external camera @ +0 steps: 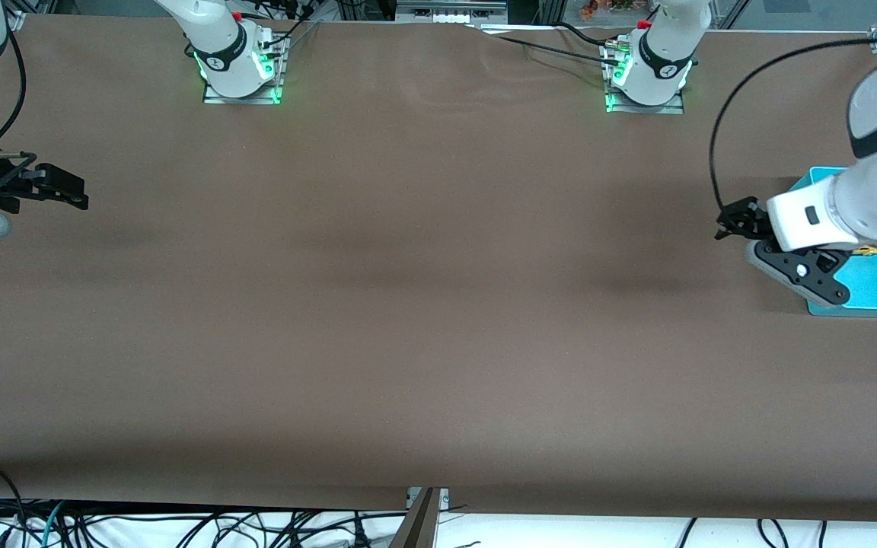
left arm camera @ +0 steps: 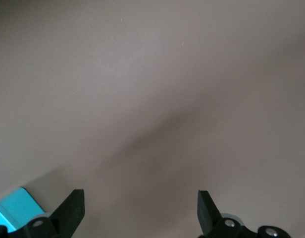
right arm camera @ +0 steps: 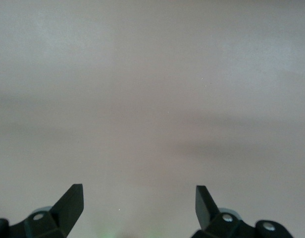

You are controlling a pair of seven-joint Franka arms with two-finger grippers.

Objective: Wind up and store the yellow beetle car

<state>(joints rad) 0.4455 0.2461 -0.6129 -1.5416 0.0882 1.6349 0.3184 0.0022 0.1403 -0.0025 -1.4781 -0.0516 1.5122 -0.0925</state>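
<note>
The yellow beetle car (external camera: 868, 250) shows only as a small yellow sliver in the blue tray (external camera: 876, 297), mostly hidden under the left arm's wrist. My left gripper (external camera: 733, 221) is open and empty, high over the brown table just beside the tray's edge that faces the right arm's end. In the left wrist view the gripper (left arm camera: 140, 204) frames bare table, with a corner of the tray (left arm camera: 15, 207) at the edge. My right gripper (external camera: 65, 190) is open and empty over the table at the right arm's end, and waits. The right wrist view shows the gripper (right arm camera: 139, 201) over bare table.
The brown table cover (external camera: 423, 304) spans the whole view, with a slight wrinkle near the arms' bases. The two arm bases (external camera: 240, 72) stand along the table's edge farthest from the front camera. Cables hang below the near edge.
</note>
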